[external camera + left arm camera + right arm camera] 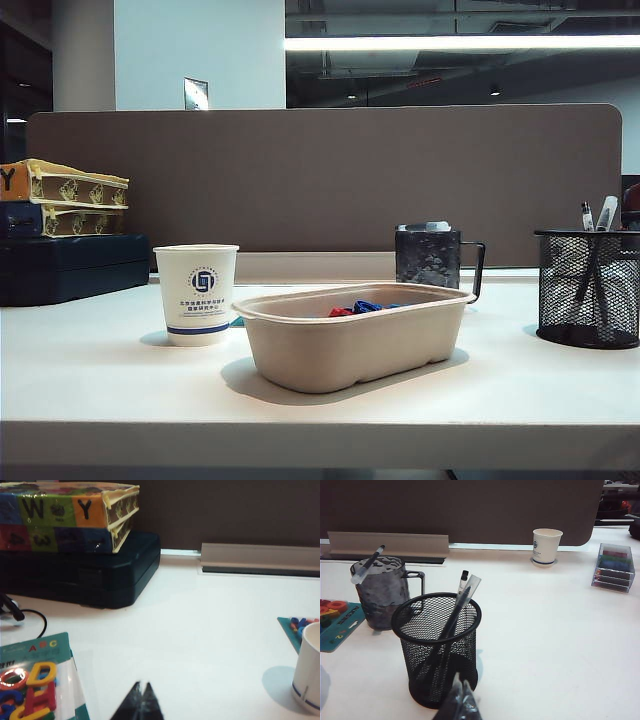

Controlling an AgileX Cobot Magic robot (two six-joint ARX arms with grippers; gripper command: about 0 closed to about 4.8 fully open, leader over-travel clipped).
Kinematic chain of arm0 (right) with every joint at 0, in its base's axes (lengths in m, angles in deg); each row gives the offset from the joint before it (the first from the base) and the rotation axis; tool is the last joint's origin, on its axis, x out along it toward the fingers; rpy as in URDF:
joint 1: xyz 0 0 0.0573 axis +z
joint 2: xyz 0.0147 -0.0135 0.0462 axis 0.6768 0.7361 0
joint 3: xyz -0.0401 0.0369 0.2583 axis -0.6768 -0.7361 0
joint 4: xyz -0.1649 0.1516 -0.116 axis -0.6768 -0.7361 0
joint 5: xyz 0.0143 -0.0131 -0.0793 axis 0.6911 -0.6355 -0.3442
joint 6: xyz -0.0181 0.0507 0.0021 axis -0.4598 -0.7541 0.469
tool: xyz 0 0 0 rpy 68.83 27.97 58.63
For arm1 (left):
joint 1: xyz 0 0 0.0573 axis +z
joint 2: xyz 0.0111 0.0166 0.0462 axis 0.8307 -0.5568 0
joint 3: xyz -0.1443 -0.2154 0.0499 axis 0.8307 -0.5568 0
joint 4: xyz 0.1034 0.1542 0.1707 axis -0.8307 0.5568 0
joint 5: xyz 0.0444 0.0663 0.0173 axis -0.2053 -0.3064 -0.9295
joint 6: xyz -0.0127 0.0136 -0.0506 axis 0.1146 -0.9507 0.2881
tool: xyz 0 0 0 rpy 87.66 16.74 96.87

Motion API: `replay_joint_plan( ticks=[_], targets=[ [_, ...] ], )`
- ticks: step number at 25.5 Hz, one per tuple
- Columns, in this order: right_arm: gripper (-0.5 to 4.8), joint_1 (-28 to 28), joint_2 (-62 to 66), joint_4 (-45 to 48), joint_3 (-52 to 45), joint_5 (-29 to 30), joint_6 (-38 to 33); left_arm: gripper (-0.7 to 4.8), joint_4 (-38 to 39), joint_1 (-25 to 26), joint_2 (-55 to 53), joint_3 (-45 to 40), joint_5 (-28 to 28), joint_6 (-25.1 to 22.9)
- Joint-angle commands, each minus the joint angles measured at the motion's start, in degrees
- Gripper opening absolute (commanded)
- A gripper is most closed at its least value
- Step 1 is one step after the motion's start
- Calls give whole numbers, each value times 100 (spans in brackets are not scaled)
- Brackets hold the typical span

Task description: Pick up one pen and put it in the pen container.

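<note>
Both grippers, left [140, 692] and right [460, 690], hover fingers together over the white table [520, 385].

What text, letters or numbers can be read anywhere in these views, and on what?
"W" and "Y", over "4" and "3": colourful box on the dark case.
"ABC": letter-toy pack.
"Y": that box's end, exterior view.
Blue logo and print on the near paper cup: too small.
Teal card beside the mottled mug: blurred.
</note>
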Motion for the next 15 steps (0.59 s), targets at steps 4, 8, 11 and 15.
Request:
replay_joint_plan(
  ticks=[4,8,11,15],
  targets=[
    [-6,-2,-44,229,26,-9,-68,-2,-105,13,-2,22,26,116],
    [-6,-2,-44,286,28,-9,-70,-2,-107,13,-2,22,22,127],
    [-6,-2,-44,332,26,-9,-170,-2,-107,13,-2,22,24,127],
    [-6,-2,-44,527,31,-13,-227,-3,-219,13,-2,31,22,127]
  ],
)
